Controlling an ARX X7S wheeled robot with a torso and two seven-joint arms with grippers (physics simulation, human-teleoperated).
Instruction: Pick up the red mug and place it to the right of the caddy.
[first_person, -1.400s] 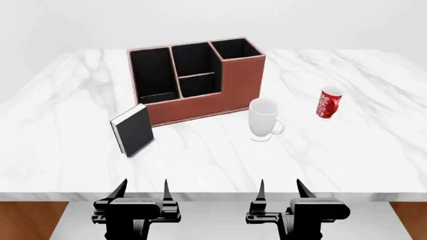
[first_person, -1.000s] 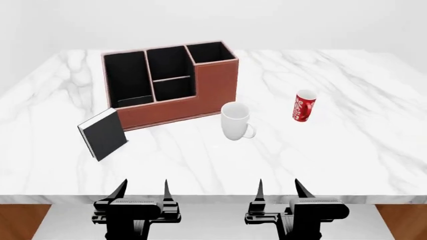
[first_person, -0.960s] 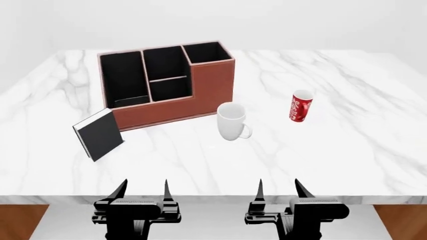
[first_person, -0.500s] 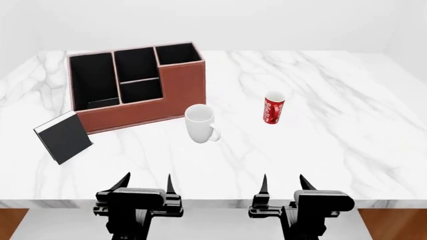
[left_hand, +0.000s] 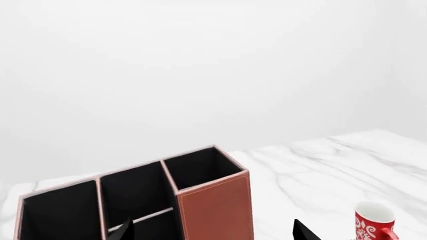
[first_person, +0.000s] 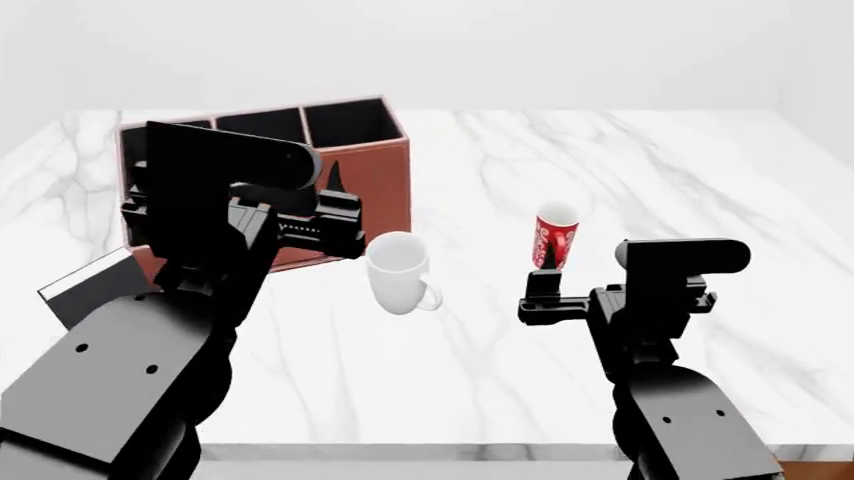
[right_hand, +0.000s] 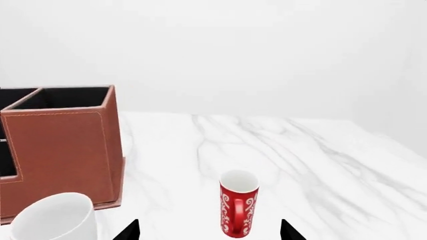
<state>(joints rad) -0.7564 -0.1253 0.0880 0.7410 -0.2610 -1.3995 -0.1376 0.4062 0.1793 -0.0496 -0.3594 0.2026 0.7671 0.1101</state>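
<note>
Standing upright on the marble surface (first_person: 694, 180), the red mug (first_person: 554, 237) sits well to the right of the caddy (first_person: 380, 170), w/ the white mug (first_person: 399, 272) between them and nearer the robot. Vs. half a sec ago, both arms are raised: they were low at the near edge of the surface, now they fill the head view's foreground. The left end effector (first_person: 287, 225) hangs in front of the caddy's front wall, covering much of it; fingertips spread, nothing between them. The right end effector (first_person: 587, 285) hovers just on the near side of the red mug, tips apart and released, the left tip lining up w/ the mug's base in the head view, no contact visible. In the right wrist view the red mug (right_hand: 238, 203) stands between the two dark fingertips (right_hand: 131, 231), handle toward the camera, white swirl pattern showing, w/ the white mug (right_hand: 52, 217) off to one side beside the caddy (right_hand: 60, 145). The black book (first_person: 94, 288) leans at the caddy's left end, partly hidden by the left arm. Mugs, caddy and book lie arranged as before. In the left wrist view the red mug (left_hand: 373, 222) shows apart from the caddy (left_hand: 213, 205).
</note>
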